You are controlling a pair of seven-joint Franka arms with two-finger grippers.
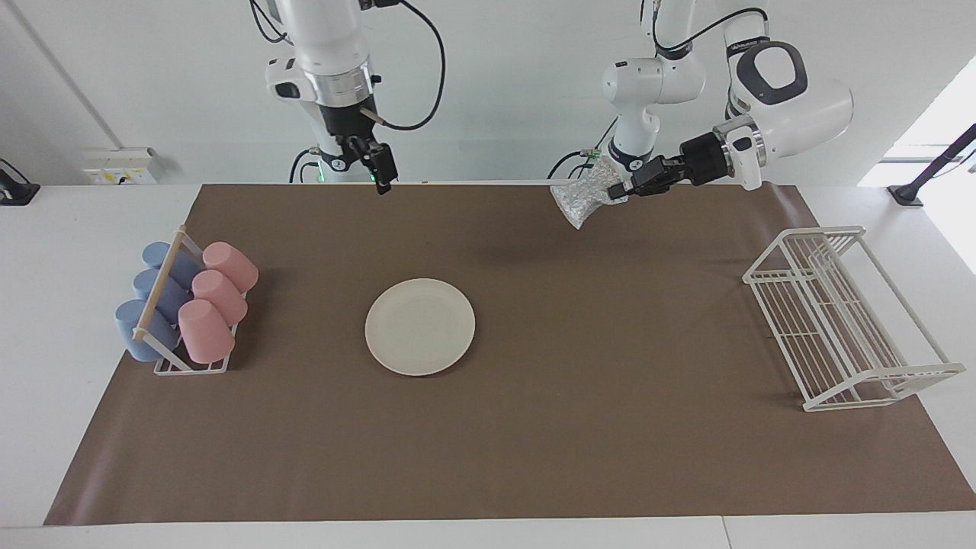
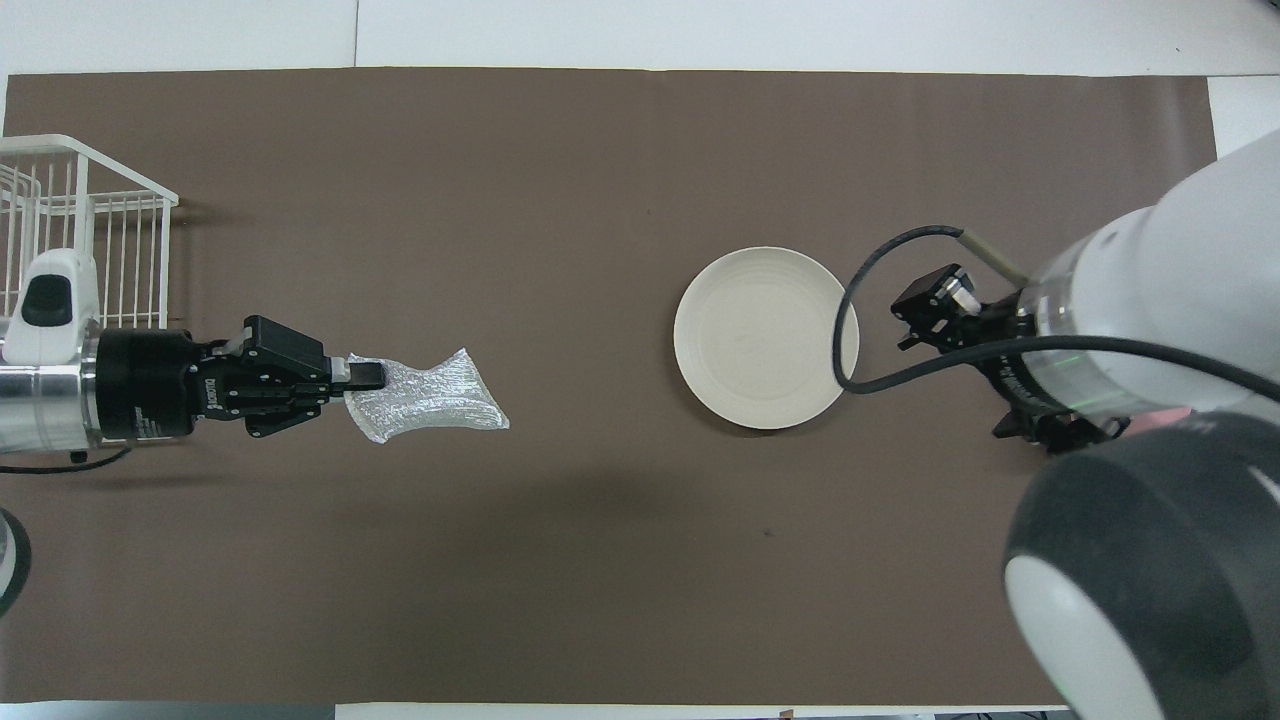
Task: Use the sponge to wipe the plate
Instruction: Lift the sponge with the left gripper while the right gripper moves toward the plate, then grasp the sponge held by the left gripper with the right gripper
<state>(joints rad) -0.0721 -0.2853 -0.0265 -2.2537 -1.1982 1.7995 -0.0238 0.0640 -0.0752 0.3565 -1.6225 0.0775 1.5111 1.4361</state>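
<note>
Silvery-white mesh sponge (image 1: 583,196), a soft crumpled wad, hangs in the air from the left gripper (image 1: 627,186), whose black fingers are pinched together on one end of it. In the facing view this pair sits at the upper right of the frame, over the robots' edge of the brown table mat (image 1: 610,427); in the overhead view the left gripper (image 2: 362,377) reaches in from the left edge at mid-height, with the sponge (image 2: 430,402) trailing out toward the frame's centre. The wad is well apart from the plate.

The round, flat cream-white plate (image 1: 420,326) with its shallow rim lies on the mat just left of centre in the facing view, and right of centre in the overhead view (image 2: 765,338). Nothing rests on it.

The right gripper (image 1: 379,169) is moving at the upper left of the facing view, pointing down over the mat's robot-side edge; whether its fingers are parted I cannot tell.

A white wire rack (image 1: 842,316) stands at the right of the facing view, toward the left arm's end of the table. A cup rack (image 1: 183,358) holding pink and blue cups (image 1: 217,293) stands at the left, toward the right arm's end.
</note>
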